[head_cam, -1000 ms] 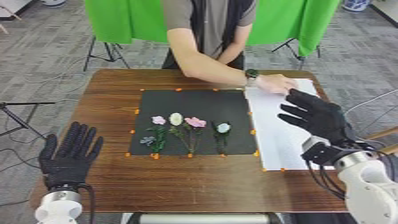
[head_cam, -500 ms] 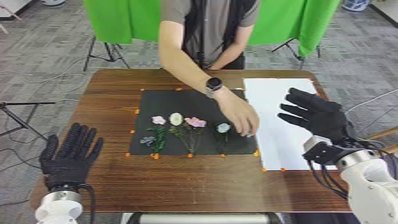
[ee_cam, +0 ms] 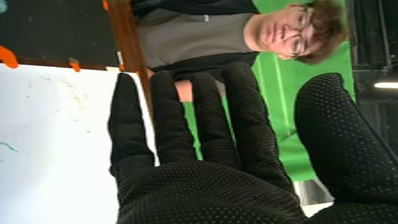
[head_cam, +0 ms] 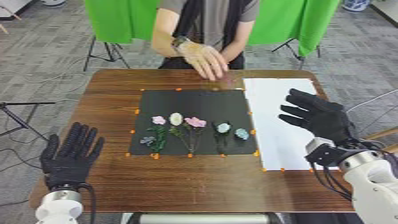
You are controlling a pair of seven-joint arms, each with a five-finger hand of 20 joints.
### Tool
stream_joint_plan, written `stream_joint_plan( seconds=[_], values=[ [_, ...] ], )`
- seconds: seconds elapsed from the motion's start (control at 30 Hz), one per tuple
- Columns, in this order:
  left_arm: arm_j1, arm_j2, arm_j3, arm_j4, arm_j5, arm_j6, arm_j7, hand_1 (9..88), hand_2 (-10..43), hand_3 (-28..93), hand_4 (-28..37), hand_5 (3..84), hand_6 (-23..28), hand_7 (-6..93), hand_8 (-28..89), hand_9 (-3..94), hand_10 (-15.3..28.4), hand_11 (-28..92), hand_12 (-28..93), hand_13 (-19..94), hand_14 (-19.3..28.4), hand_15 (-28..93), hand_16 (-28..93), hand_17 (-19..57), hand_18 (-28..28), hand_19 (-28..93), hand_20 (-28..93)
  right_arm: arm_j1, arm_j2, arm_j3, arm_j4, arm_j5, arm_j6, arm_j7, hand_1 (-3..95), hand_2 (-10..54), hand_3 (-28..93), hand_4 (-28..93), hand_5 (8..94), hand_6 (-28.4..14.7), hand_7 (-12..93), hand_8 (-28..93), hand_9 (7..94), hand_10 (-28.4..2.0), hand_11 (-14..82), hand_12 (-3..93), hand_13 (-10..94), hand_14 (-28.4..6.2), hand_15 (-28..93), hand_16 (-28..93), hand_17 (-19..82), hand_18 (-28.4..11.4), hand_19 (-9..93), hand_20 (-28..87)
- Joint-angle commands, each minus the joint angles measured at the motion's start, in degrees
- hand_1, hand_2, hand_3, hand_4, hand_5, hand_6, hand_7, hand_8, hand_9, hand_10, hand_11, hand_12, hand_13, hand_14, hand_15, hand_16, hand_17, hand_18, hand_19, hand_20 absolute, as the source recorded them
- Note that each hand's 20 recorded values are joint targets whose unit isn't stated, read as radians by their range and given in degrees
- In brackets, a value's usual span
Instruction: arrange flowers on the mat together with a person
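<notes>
Both gloves, L hand (head_cam: 69, 159) & R hand (ee_cam: 204, 192), are black fabric w/ fingers straight, R one dotted. Fluffy-looking flowers (head_cam: 195, 122), pink/white/pale blue w/ thin stems, sit on the flat dark rectangular mat (head_cam: 191, 102).

prob robotics lab: white robot arms (head_cam: 369, 177) w/ cables, green backdrop (head_cam: 124, 22), tripod (head_cam: 31, 103), gray flr (head_cam: 49, 70)

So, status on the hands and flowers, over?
Left hand open, empty; right hand likewise. Flowers laid out on dark mat. Person's hand over table's far edge, clear of flowers.
</notes>
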Motion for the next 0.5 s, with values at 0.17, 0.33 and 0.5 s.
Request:
stream_joint_plan(
  seconds=[0.17, 0.33, 0.5],
  values=[
    [0.46, -0.28, 0.01, 0.23, 0.04, -0.56, -0.56, 23.8, 15.8, 75, -28.3, 47.6, 8.5, 13.2, -11, 40.4, 13.5, 18, 6, 30, 14.1, 26, -7, -6.5, 14.9, 38, 9, -1.25, -1.06, 1.24, -0.62, -0.79, -2.1, -0.22, 24.4, 10.8, 80, -26, 47.6, -2.4, 14, -11, 43.2, -11.7, 4.9, 10.8, 36, -14.6, 11, 17, 12, -18.5, 40, 14],
    [0.67, -0.19, -0.2, 0.02, 0.01, -0.69, 0.1, 23.8, 15.6, 75, -28.3, 47.6, 8.4, 13.2, -11, 40.3, 13.5, 18, 6, 30, 14.2, 25, -7, -6.5, 15.0, 38, 9, 0.33, 0.4, -1.4, -0.51, -0.82, 0.43, -0.6, 24.4, 10.8, 80, -26, 47.7, -2.4, 14, -11, 43.1, -11.7, 4.8, 10.8, 36, -14.6, 11, 17, 12, -18.5, 40, 14],
    [0.95, -0.12, -0.26, -0.12, -0.28, -0.84, 0.39, 23.8, 15.5, 75, -28.3, 47.6, 8.4, 13.2, -11, 40.4, 13.5, 18, 6, 30, 14.1, 26, -7, -6.5, 15.0, 38, 9, 2.75, 1.62, -4.77, -0.11, -0.97, 3.13, -0.97, 24.5, 10.8, 80, -26, 47.6, -2.3, 14, -11, 43.1, -11.5, 4.8, 10.8, 36, -14.6, 11, 17, 12, -18.5, 40, 14]
  ],
)
